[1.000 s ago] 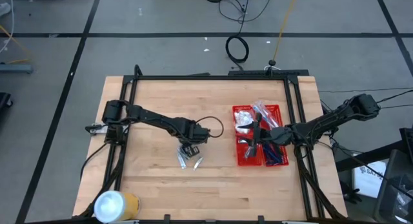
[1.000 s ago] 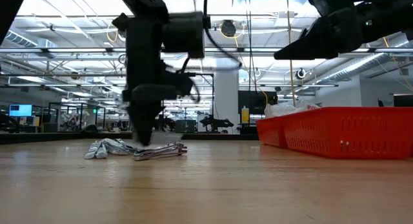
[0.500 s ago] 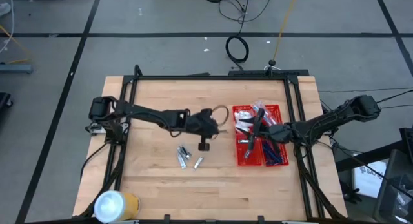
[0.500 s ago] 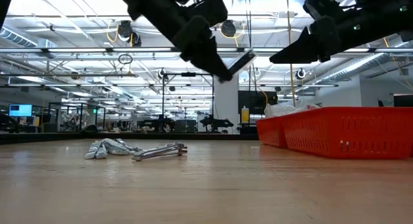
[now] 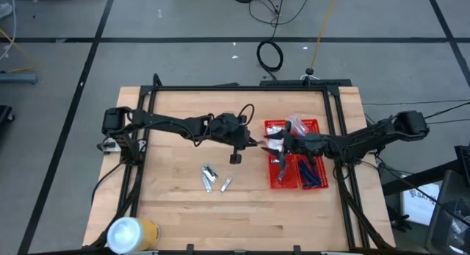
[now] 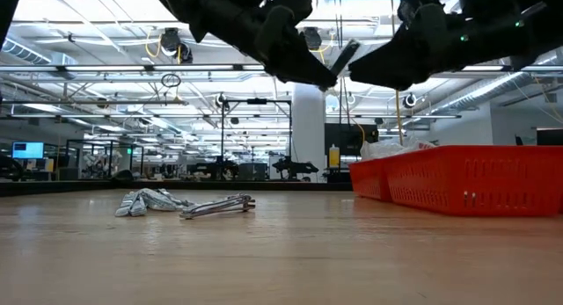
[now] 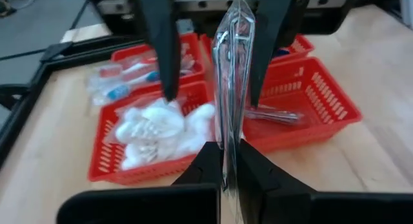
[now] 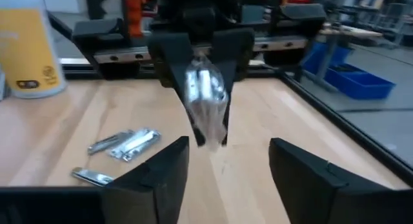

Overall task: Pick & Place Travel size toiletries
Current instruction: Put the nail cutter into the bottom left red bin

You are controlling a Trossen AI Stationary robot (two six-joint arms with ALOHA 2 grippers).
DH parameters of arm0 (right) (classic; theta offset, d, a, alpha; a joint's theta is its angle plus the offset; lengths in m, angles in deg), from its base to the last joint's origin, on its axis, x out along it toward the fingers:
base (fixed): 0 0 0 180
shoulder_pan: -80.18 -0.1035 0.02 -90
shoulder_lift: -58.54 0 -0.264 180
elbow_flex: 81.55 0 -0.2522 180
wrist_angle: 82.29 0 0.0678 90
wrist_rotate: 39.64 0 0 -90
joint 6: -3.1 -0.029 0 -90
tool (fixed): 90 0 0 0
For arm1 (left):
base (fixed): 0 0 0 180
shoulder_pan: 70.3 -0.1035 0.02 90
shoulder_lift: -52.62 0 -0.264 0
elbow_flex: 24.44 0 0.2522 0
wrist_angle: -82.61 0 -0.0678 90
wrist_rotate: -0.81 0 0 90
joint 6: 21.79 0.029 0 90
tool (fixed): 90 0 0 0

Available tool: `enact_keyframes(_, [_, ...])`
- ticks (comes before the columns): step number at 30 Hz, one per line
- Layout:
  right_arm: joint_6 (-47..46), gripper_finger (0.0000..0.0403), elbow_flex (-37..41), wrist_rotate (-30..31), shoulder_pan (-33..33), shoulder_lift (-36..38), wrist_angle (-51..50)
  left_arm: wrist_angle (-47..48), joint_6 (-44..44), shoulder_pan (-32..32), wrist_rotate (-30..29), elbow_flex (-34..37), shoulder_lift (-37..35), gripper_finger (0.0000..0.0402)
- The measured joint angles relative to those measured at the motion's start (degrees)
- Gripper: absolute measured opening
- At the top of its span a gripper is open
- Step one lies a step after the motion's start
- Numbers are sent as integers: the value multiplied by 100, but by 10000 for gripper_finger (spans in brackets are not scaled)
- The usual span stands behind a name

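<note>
1. We see the left gripper [image 7: 230,161] clamped on a clear packet [image 7: 233,88], raised beside the red basket [image 5: 292,167]
2. Facing it, the right gripper [image 8: 227,161] stands open around the packet, empty

Overhead view straight down, low view level along table [image 6: 281,252], wrist views facing each other — sharing clear packet.

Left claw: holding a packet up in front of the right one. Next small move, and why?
Probably close the right claw on the packet. The left claw is shut on it, held in the air beside the basket, and the right claw's fingers stand open on either side of it, which looks like a handover.
</note>
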Motion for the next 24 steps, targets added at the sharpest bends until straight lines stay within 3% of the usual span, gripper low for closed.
enact_keyframes(4, [151, 221, 0, -280, 85, -484, 805, 147, -101, -7, -9, 0, 0, 9])
enact_keyframes(8, [302, 212, 0, -275, 119, -784, 1234, 169, -129, 1, -20, 0, 0, 16])
enact_keyframes(12, [371, 171, 0, -275, 119, -775, 1270, 293, -137, 4, -18, 0, 0, 7])
enact_keyframes(20, [458, 48, -2, -296, 114, -621, 1162, 301, -208, 4, -82, -2, 0, 11])
enact_keyframes(24, [604, 39, -2, -292, 114, -619, 1134, 302, -294, 0, -84, -2, 0, 9])
